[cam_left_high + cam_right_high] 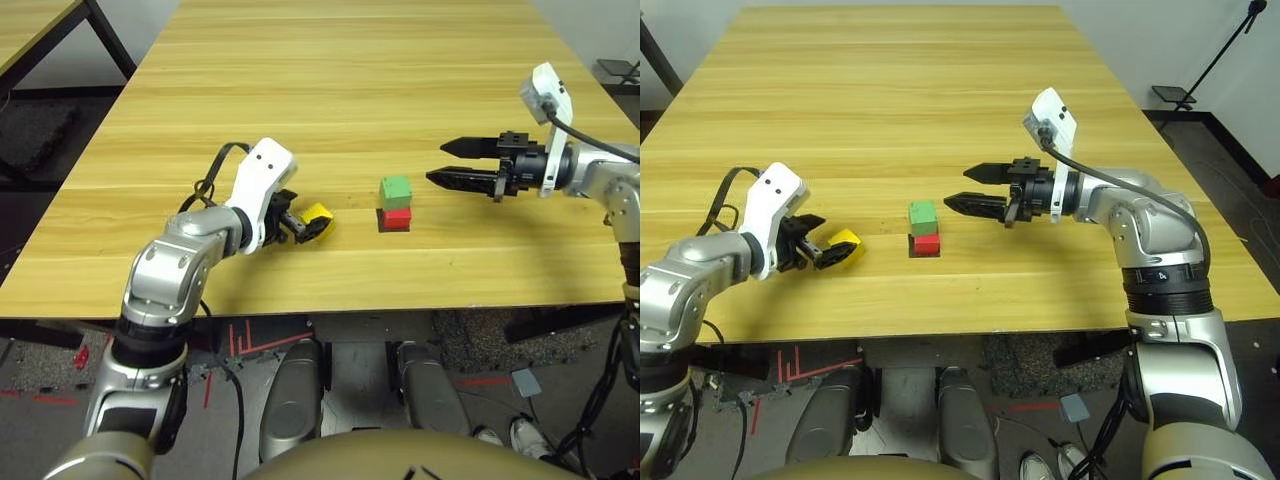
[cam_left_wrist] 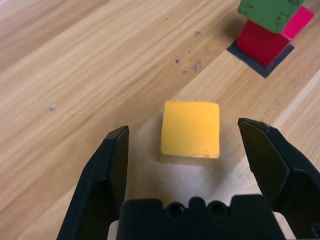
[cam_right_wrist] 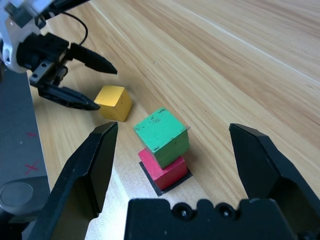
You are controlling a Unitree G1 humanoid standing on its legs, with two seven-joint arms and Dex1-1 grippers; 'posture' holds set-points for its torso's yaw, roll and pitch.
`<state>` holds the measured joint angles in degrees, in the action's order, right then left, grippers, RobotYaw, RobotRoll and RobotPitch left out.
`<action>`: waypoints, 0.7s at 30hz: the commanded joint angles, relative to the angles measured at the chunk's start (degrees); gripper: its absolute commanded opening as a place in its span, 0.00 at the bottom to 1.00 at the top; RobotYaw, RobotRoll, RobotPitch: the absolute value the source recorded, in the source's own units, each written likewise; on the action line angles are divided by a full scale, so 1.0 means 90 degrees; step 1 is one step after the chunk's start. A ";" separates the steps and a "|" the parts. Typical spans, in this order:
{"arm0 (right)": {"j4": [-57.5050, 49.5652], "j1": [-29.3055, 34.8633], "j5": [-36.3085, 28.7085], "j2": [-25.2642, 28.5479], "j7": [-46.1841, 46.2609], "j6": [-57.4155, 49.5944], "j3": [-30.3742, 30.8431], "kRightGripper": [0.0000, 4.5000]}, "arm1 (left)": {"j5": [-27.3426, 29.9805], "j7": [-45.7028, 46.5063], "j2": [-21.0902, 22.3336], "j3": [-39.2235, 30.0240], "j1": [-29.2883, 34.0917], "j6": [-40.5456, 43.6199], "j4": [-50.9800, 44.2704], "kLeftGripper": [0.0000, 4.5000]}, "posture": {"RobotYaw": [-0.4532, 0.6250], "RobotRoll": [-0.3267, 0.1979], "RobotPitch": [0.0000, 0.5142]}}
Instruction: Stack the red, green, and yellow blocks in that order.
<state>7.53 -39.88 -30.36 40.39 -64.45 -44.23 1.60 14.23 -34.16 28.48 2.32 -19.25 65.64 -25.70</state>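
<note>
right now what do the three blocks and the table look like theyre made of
The yellow block, green block and red block look like painted wood or dense foam: matte, no glare, with dark chips in the green one's paint. I cannot tell which. The table looks like wood or wood-grain laminate, with pale grain stripes and a soft sheen.

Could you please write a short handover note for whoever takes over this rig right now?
Left gripper: open, fingers above and just short of the yellow block, which sits on the table, not yet gripped.
Right gripper: open, empty, to the right of the stack.
Done: green block sits, slightly twisted, on the red block, which rests on a black patch.
Left: grip the yellow block and place it on the green.
</note>
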 commanded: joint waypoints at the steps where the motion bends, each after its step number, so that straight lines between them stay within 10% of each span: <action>1: 0.0047 -0.0100 0.0085 0.0004 -0.0068 0.0040 0.0071 1.00 | 0.0037 0.0151 -0.0071 0.0196 0.0146 -0.0213 0.0073 0.99 | 0.70 0.34 0.18; 10: -0.0056 -0.0017 0.0070 -0.0043 0.0018 -0.0018 -0.0006 1.00 | -0.0187 0.0098 0.0199 0.0820 0.0327 -0.0978 0.0518 0.99 | 0.68 0.35 0.18; 18: -0.0203 0.0154 0.0014 0.0005 0.0173 -0.0060 -0.0133 1.00 | -0.0209 -0.0217 0.0321 0.0939 -0.0323 -0.1740 0.1033 0.47 | 0.66 0.37 0.18; 21: -0.0280 0.0216 -0.0034 0.0026 0.0199 -0.0091 -0.0182 1.00 | -0.0164 -0.0545 0.0450 0.0974 -0.0906 -0.1913 0.1243 0.42 | 0.65 0.37 0.17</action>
<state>6.02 -38.93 -30.26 40.06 -62.89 -44.36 1.12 12.55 -37.19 32.06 10.43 -25.64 50.05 -15.44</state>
